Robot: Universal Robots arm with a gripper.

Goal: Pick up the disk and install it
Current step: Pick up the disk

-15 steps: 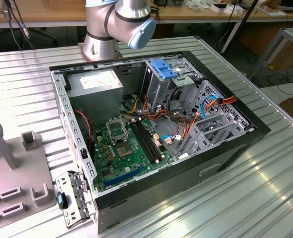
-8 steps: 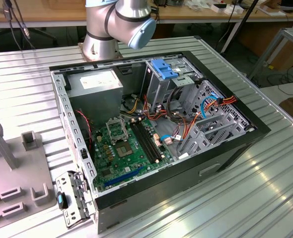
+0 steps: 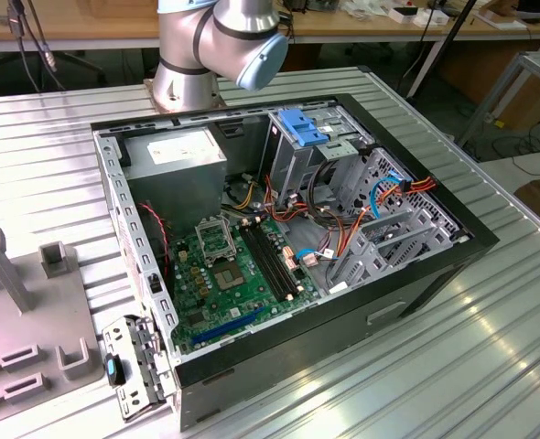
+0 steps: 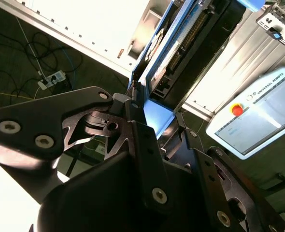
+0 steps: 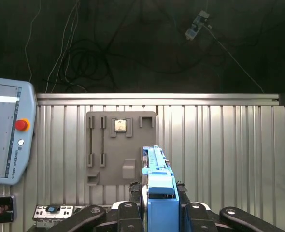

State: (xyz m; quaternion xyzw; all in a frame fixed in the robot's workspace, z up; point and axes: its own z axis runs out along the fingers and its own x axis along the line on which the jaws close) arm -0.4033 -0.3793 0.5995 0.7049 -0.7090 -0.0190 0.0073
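The disk stands edge-on between my fingers in the first wrist view, its bright blue side rail facing the camera. In the second wrist view the disk shows a blue rail and a dark circuit-board face, sticking out away from the black fingers. My gripper is shut on the disk, and the gripper holds it in the air, well above the ribbed metal table. The open computer case lies on its side on that table, with its metal drive cage with a blue top at the back.
A grey power-supply box and a green motherboard sit inside the case, with orange and blue cables nearby. A grey holder fixture lies under the gripper. A teach pendant rests at the table edge. The arm's base stands behind the case.
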